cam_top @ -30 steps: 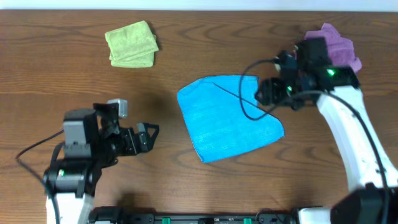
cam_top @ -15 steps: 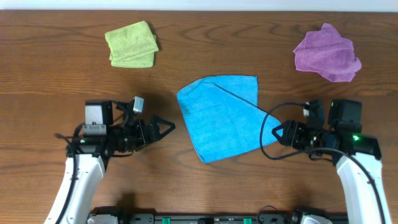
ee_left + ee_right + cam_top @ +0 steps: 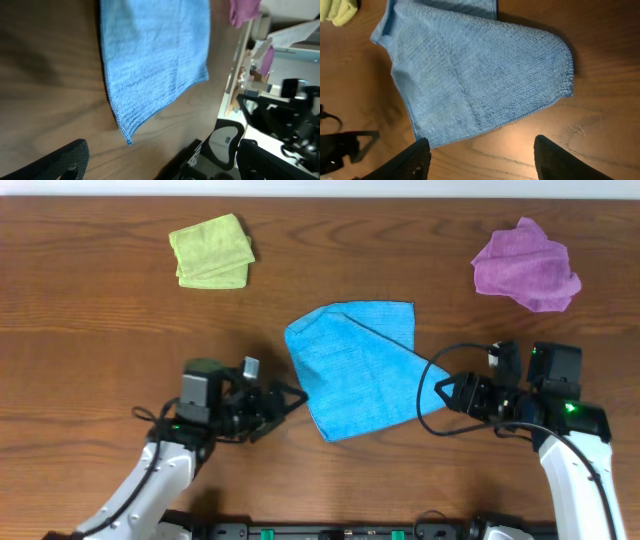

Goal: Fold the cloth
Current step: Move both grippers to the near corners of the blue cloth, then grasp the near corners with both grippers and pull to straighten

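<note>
Nearest the front edge of the brown wooden bench [image 3: 90,360], the left gripper [image 3: 288,406] lies low over the wood with its 2 fingers spread and nothing between them, its tips just beside the near-left border of the square blue microfibre cloth [image 3: 360,370]. Level with it on the other side, the right gripper [image 3: 444,392] is also splayed wide and empty. In its wrist view both dark fingers [image 3: 415,160] sit below the cloth's near edge without touching it. The blue microfibre cloth lies flat in the middle of the bench, between the 2 grippers and a little toward the right edge. It is not a clean square: a diagonal crease runs across it and a second layer shows along its far side, so it looks partly doubled over already. It should handle as light, limp and slightly grippy, sagging from any single pinch. Its thin hem lies flush on the wood, so a finger probably has to scrape under it. The sensible holds seem to be the pointed near corner [image 3: 127,141] for the left gripper and the rounded right corner for the right gripper, pinching through both layers where they overlap. Farther back, a folded yellow-green cloth [image 3: 210,250] sits near the far-left corner and a crumpled purple cloth [image 3: 527,265] near the far-right corner, both well apart from the work.
</note>
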Robot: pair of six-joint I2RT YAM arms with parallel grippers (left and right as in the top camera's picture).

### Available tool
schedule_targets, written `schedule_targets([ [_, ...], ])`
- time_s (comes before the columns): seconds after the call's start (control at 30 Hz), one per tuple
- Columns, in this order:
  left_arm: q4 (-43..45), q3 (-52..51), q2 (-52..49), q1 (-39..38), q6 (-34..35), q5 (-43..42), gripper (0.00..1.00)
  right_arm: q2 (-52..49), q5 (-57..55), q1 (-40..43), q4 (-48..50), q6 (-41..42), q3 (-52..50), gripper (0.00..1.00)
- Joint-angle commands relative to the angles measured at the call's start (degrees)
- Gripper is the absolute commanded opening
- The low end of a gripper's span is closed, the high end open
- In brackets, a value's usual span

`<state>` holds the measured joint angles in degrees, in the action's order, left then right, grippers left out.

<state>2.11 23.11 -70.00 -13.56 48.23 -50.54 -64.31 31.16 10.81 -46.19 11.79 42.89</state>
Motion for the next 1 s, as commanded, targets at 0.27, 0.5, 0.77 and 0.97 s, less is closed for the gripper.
schedule_targets([
  [0.27, 11.0, -0.1, -10.6, -8.8, 13.1, 8.3, 0.95, 0.7, 2.3, 0.9, 0.3, 1.5, -0.2, 0.68],
  [0.5, 20.3, -0.1, -18.6, -12.5, 19.8, 7.4, 0.95, 0.7, 2.8, 0.9, 0.3, 3.0, -0.2, 0.68],
  [0.77, 23.3, -0.1, -21.2, -15.0, 23.2, 7.6, 0.95, 0.7, 2.8, 0.9, 0.3, 3.0, -0.2, 0.7],
  [0.97, 24.2, -0.1, -21.6, -18.7, 24.2, 11.0, 0.95, 0.7, 2.8, 0.9, 0.3, 3.0, -0.2, 0.72],
])
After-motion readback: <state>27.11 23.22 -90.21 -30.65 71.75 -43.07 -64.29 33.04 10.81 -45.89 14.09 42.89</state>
